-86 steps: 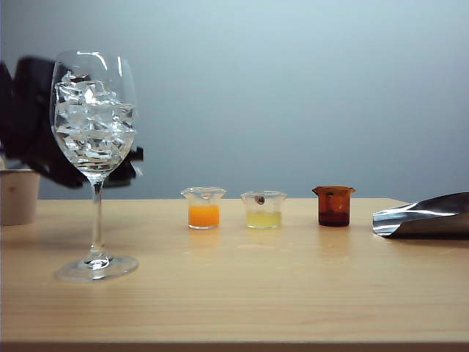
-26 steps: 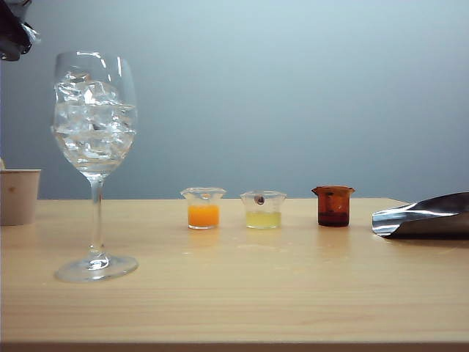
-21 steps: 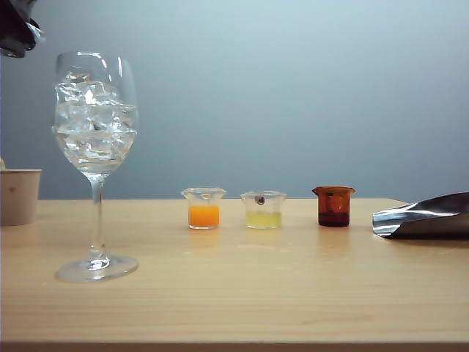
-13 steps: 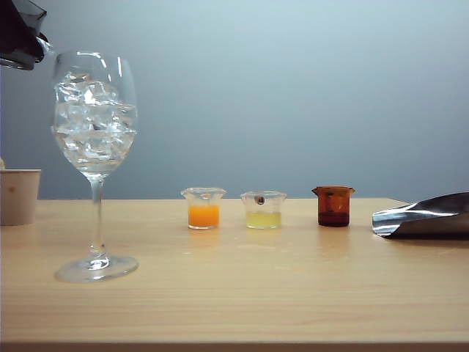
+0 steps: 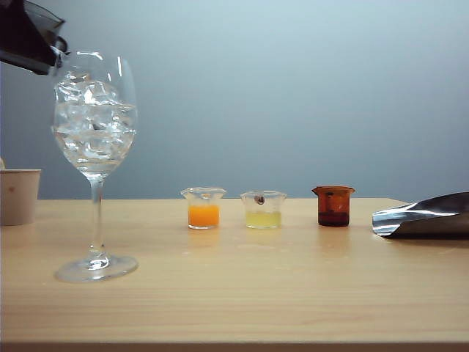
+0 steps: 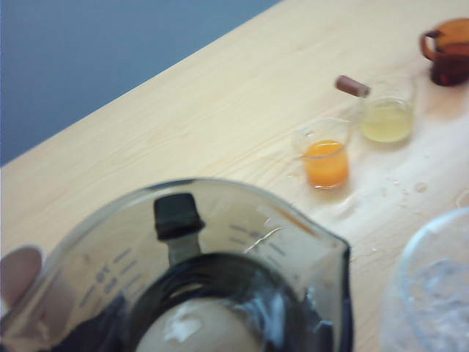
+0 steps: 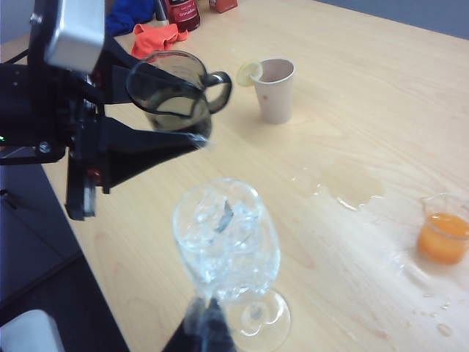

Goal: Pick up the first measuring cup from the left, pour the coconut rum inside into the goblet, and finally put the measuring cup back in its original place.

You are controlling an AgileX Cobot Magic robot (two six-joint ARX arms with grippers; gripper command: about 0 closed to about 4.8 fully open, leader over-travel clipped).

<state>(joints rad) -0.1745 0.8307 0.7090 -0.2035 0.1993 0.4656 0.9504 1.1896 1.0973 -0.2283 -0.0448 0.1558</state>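
1. My left gripper (image 7: 121, 128) is high at the left end of the table (image 5: 293, 293), clamped on the measuring cup (image 6: 198, 271); its dark fingers (image 7: 132, 150) hold the cup's side.
2. The cup is smoky grey with printed marks, raised off the table and tipped, its pour lip just beside the goblet (image 5: 94, 147) rim in the exterior view.
3. From the right wrist view, a small clear bit shows at my left gripper's fingertip; I cannot tell how much rum is left inside the cup.
4. The goblet stands upright on its foot, bowl packed with ice (image 7: 220, 227).
5. My right gripper (image 7: 205, 326) is high above the table. Only a blurred dark part shows, but it is shut and holds nothing.
6. The orange cup (image 5: 203, 208), yellow cup (image 5: 263, 210) and amber cup (image 5: 334, 205) stand in a row right of the goblet, well apart from it.
7. A paper cup (image 5: 17, 195) stands at the far left; a metal scoop (image 5: 423, 215) lies at the far right.
8. Wet patches mark the table near the orange cup.
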